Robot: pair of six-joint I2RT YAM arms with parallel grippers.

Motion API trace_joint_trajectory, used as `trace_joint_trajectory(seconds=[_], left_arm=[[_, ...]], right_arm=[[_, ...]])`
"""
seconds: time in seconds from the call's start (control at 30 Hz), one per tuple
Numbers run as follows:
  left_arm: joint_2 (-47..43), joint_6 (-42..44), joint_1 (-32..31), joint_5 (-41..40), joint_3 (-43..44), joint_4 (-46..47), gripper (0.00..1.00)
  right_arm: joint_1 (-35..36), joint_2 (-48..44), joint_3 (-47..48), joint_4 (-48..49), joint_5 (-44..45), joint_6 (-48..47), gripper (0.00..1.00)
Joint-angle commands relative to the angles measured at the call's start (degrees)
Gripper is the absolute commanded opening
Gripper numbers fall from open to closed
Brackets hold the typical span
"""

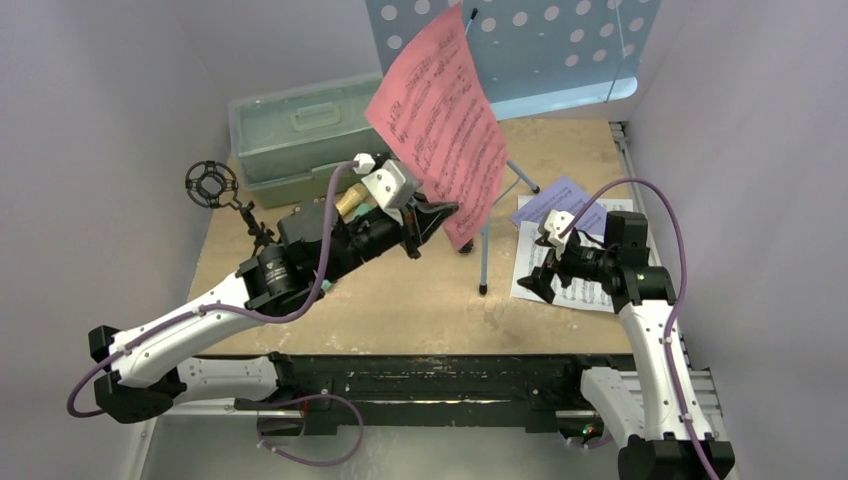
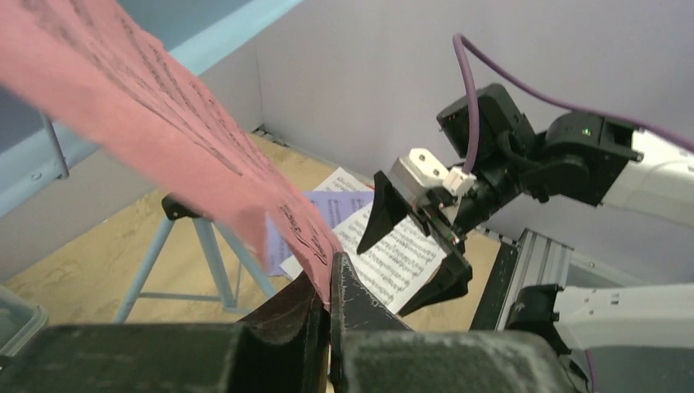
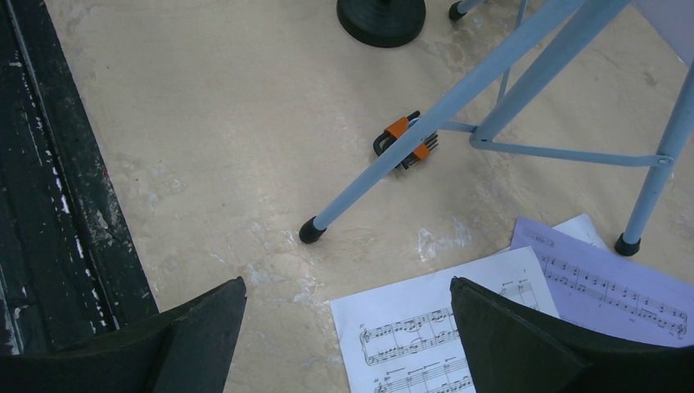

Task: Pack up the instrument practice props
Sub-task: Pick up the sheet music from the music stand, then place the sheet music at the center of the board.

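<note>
My left gripper (image 1: 443,213) (image 2: 331,268) is shut on the lower corner of the red music sheet (image 1: 440,120) (image 2: 164,123), which rises in the air in front of the light-blue music rack (image 1: 545,40). To the right, a white music sheet (image 1: 580,290) (image 3: 434,327) lies on the table, partly over a purple one (image 1: 560,198) (image 3: 614,278). My right gripper (image 1: 540,280) (image 3: 348,315) hovers open over the white sheet's near left corner, holding nothing. A ring-top black mic holder (image 1: 212,185) stands at the left. A tan microphone (image 1: 350,200) shows partly behind my left wrist.
The pale green case (image 1: 290,135) sits closed at the back left. The rack's blue tripod legs (image 3: 393,155) spread across the middle of the table, with a black round base (image 3: 381,16) and an orange-and-black hex key set (image 3: 405,141) beside them. Walls enclose both sides.
</note>
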Motion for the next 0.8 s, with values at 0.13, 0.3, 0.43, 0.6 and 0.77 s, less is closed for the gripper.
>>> trace_joint_trajectory(seconds=[0.13, 0.3, 0.43, 0.6, 0.77], left_arm=[[-5.0, 4.1, 0.1, 4.3, -5.2, -6.3, 0.0], [-7.5, 5.0, 0.1, 5.9, -9.1, -8.4, 0.0], [-9.9, 5.2, 0.1, 8.1, -12.7, -9.2, 0.0], [-11.9, 5.9, 0.1, 9.6, -16.3, -10.6, 0.0], [-12.5, 6.8, 0.1, 10.0, -19.0, -11.9, 0.0]], right_arm=[[0.1, 0.5, -0.3, 1.1, 0.3, -0.5, 0.99], [0.1, 0.6, -0.4, 1.2, 0.6, -0.5, 0.99], [0.1, 0.9, -0.4, 1.3, 0.5, -0.6, 0.99], [0.1, 1.0, -0.4, 1.3, 0.6, -0.6, 0.99], [0.1, 1.0, -0.4, 1.3, 0.7, -0.6, 0.99]])
